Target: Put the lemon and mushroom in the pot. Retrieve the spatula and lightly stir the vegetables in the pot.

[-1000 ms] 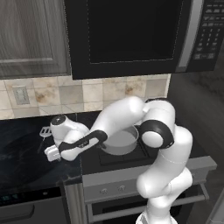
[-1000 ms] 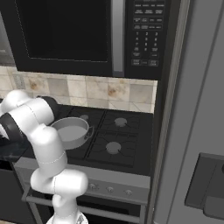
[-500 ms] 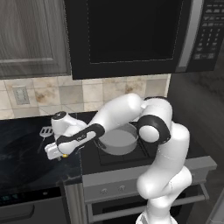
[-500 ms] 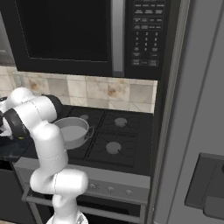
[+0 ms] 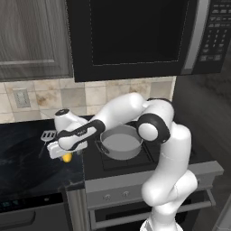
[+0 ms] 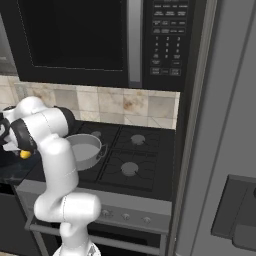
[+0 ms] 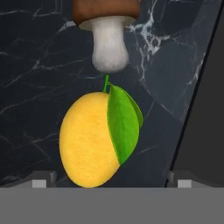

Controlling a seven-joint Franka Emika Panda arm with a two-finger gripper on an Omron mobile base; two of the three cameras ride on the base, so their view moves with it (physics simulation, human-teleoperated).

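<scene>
Hand view: gripper (image 7: pixel 112 186), jaws spread wide, hovers over the lemon (image 7: pixel 94 139) on black counter (image 7: pixel 39 65); mushroom (image 7: pixel 107 37) touching at 12 o'clock risks being knocked away.

The lemon (image 7: pixel 89 140) is a bright yellow oval with a green leaf folded along one side and a short green stalk. It lies on the dark, white-veined marble table, near its edge beside the stove; it shows as a small yellow spot in the left base view (image 5: pixel 66 157) and the right base view (image 6: pixel 24 154).

The mushroom (image 7: pixel 107 33) has a brownish-red cap and a thick, pale stem; it lies on its side with the stem end just beside the lemon's stalk.

The pot (image 5: pixel 121 142) is round, shallow grey metal with small side handles, upright on the stove's front left burner, nothing in it (image 6: pixel 85 149).

The spatula (image 5: pixel 48 136) lies flat on the table, its light slotted head showing.
</scene>
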